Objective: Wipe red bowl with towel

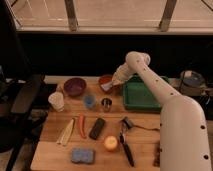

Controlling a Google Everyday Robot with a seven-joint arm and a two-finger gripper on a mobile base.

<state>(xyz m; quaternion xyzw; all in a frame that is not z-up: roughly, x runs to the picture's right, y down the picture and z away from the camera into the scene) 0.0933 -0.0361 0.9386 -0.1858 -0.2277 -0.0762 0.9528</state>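
Pale wooden table (50, 150), plank grain visible. Far left on it: white cup (56, 101), upright, matte. Behind and right of the cup: purple bowl (74, 86), round, shallow, dull sheen. Front row, left to right: a pale elongated item (65, 132) lying just beside a red tapered one (81, 126), then a dark flat rectangular block (96, 128); nearest the front edge, a blue sponge (82, 155), rectangular, coarse-looking. Mid-table: small blue cup (89, 101) and small metal cup (106, 104), both upright, near each other. Behind the metal cup: the red bowl (104, 79), round, glossy orange-red, well apart from the purple bowl. My gripper (112, 84) reaches down from the right onto the bowl's front right rim, fingers held apart by the towel (108, 87), a small white cloth patch lying against the bowl. Whether the cloth sits inside the bowl or on the rim, I cannot tell. Further right: an orange round fruit (111, 143), a black handled tool (125, 142), and a green tray (140, 97), rectangular, just beside the red bowl.
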